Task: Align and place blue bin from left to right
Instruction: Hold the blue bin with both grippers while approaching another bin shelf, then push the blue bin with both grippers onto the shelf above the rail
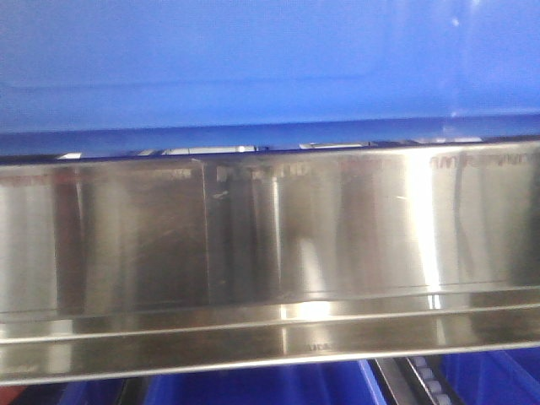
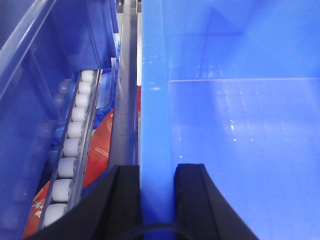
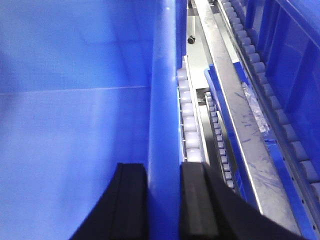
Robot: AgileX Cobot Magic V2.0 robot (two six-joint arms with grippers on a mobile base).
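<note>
The blue bin (image 1: 253, 59) fills the top of the front view, above a steel shelf rail. In the left wrist view the bin (image 2: 240, 130) shows its empty inside, and my left gripper (image 2: 158, 172) is shut on its left wall, one black finger outside and one inside. The right wrist view shows the bin (image 3: 75, 125) from its other side, where my right gripper (image 3: 164, 172) is shut on the right wall in the same way. Both walls run straight away from the fingers.
A brushed steel rail (image 1: 270, 245) crosses the front view, with darker blue tubs (image 1: 253, 388) below it. White roller tracks (image 2: 72, 140) and a red sheet (image 2: 97, 150) lie left of the bin. Roller tracks (image 3: 189, 120), a steel rail (image 3: 235, 115) and blue tubs (image 3: 290, 60) stand on its right.
</note>
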